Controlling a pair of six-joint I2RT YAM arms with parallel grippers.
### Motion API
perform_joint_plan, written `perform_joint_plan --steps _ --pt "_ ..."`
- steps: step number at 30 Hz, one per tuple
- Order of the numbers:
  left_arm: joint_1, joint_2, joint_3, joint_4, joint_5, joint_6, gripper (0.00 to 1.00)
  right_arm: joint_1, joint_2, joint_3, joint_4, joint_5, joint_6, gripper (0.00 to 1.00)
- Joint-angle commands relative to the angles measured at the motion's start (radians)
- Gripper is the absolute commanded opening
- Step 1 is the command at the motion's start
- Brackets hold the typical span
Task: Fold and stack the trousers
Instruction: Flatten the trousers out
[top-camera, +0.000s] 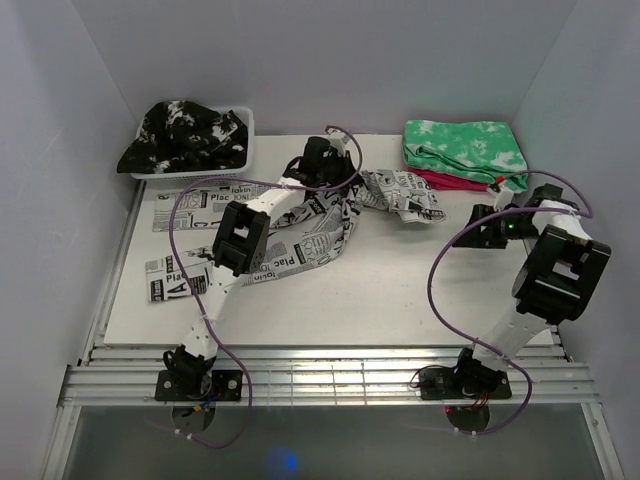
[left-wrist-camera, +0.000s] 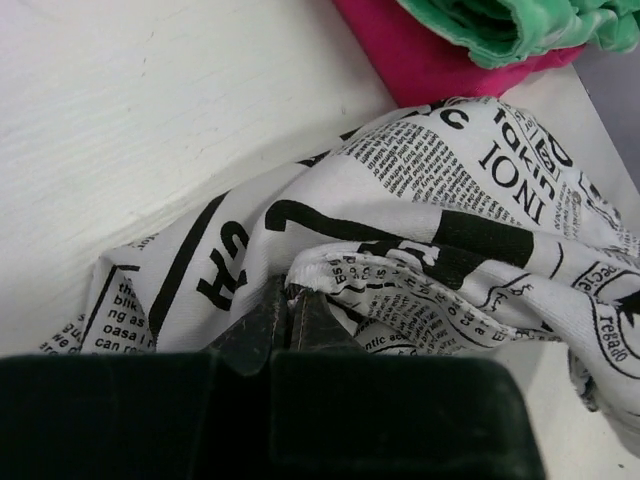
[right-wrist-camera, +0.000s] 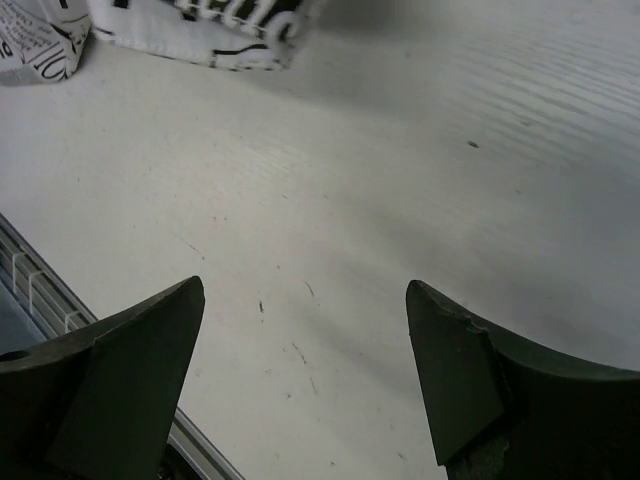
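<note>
Trousers (left-wrist-camera: 430, 200): soft, light, floppy; likely to sag and bunch.
Hold: hemmed edge looks best.
Left gripper (left-wrist-camera: 290, 300): clenched on that hem.
Right gripper (right-wrist-camera: 305, 290): spread, empty, over bench (right-wrist-camera: 400, 150).

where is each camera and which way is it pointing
Top external: above and behind, looking down at the table; left arm and right arm show whole.
Left wrist: on the left arm, facing along the left gripper, shut on the trousers hem.
Right wrist: low over the table, looking between the fingers of the open right gripper.
Shared: the trousers appear in all three; green cloth in top and left wrist.
</note>
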Motion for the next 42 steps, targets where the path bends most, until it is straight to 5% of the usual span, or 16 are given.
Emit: perform_joint_plan --steps 1,7,10,17,21,24,26,28,32,37,42 --pt "-0.017 -0.089 -0.037 0.003 0.041 -0.118 0.00 0.091 -0.058 -0.042 0.077 -0.032 -0.002 0.87" --pt "-0.004 -0.069 -0.050 0.011 0.089 -0.144 0.00 0.220 -0.084 -0.079 0.264 -0.128 0.205 0.89" --pt "-0.003 -0.067 -0.064 0.013 0.103 -0.160 0.00 0.284 -0.044 -0.093 0.419 -0.059 0.360 0.91" --pt "0.012 -0.081 -0.090 0.051 0.126 -0.161 0.00 0.310 0.062 -0.116 0.678 -0.082 0.625 0.91" --pt "0.029 -0.112 -0.116 0.080 0.143 -0.170 0.00 0.301 0.067 -0.091 0.594 -0.053 0.678 0.77" --pt "0.037 -0.116 -0.100 0.074 0.146 -0.164 0.00 0.248 -0.135 -0.255 0.635 -0.075 0.739 0.80" --pt "0.038 -0.113 -0.096 0.073 0.152 -0.163 0.00 0.215 -0.254 -0.424 0.777 -0.055 0.866 0.97" --pt "0.040 -0.107 -0.098 0.077 0.154 -0.164 0.00 0.226 -0.355 -0.506 0.880 0.014 0.947 0.96" --pt "0.045 -0.112 -0.124 0.102 0.161 -0.180 0.00 0.270 -0.294 -0.547 0.971 0.086 1.093 0.94" --pt "0.057 -0.121 -0.161 0.169 0.245 -0.235 0.00 0.313 -0.195 -0.700 1.391 0.198 1.383 0.91" --pt "0.066 -0.127 -0.178 0.235 0.307 -0.288 0.00 0.338 -0.155 -0.740 1.527 0.218 1.434 0.90"
